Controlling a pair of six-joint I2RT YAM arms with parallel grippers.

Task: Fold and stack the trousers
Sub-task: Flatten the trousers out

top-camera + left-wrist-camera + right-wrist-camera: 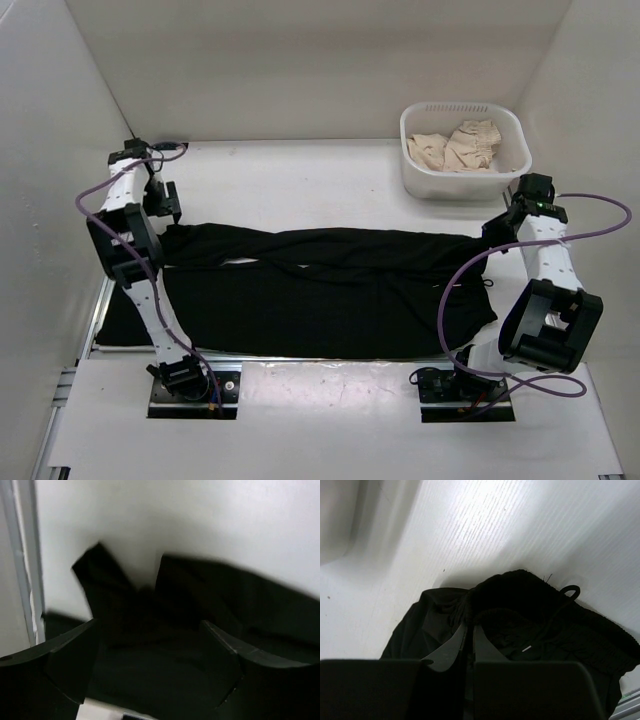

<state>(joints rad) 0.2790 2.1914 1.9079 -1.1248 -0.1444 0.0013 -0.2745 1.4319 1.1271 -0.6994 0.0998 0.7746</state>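
You have the black trousers (330, 290) stretched lengthwise across the worktop (300, 170), running from one arm to the other. Your left claw (165, 205) sits at their left end with its jaws spread wide, cloth lying between the fingers (60, 655). Your right claw (470, 630) is at the right end, pinched nearly closed on bunched fabric beside the drawstring loop (570, 590). A white basket (415, 170) of beige clothes stands just beyond it.
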